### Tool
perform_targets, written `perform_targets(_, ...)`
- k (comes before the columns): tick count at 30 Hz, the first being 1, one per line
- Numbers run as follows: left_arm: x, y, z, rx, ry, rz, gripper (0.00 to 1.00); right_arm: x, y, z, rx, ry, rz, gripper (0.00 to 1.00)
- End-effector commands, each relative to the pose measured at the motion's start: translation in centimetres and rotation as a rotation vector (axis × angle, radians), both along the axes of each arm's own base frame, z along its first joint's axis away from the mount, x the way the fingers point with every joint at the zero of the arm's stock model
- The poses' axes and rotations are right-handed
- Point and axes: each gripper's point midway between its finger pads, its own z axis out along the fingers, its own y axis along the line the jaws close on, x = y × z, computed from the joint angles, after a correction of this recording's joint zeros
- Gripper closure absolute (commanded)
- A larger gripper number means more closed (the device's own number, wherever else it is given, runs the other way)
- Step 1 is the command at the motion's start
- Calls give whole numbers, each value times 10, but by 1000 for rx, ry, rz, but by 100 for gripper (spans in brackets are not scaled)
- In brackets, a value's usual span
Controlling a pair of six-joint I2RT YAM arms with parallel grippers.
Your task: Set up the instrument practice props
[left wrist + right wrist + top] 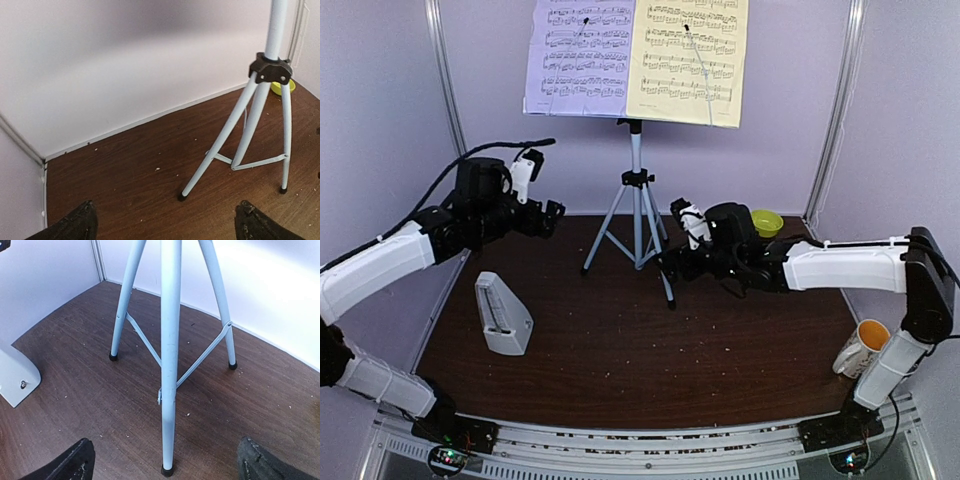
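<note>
The silver tripod [636,215] stands at the back middle of the table. Its desk is almost hidden behind a lilac page [578,55] and a pale yellow page [688,60] side by side. The light grey pyramid metronome [503,315] stands front left; it also shows in the right wrist view [15,375]. My left gripper [550,214] is open and empty, left of the tripod; in the left wrist view [165,225] a tripod leg [220,140] lies ahead. My right gripper [671,264] is open beside the front leg; in the right wrist view [165,462] that leg [170,365] stands between the spread fingers, untouched.
A small green bowl [766,222] sits at the back right behind my right arm, also in the left wrist view [282,87]. A mug with an orange inside [860,347] stands by the right arm's base. White walls enclose the brown table [650,360] at the back and sides.
</note>
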Motion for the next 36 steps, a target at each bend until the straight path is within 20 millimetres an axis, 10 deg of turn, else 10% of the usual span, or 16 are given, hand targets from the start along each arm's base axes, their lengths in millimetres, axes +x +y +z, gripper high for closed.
perform_targets(1, -35, 55, -19, -47, 166, 190, 2, -13, -7, 17, 57, -19, 6, 0)
perform_targets(10, -90, 121, -56, -43, 367, 371, 2, -33, -13, 17, 134, 14, 26, 0)
perform_targets(36, -107, 123, -126, -68, 513, 383, 14, -36, -20, 21, 132, -6, 17, 0)
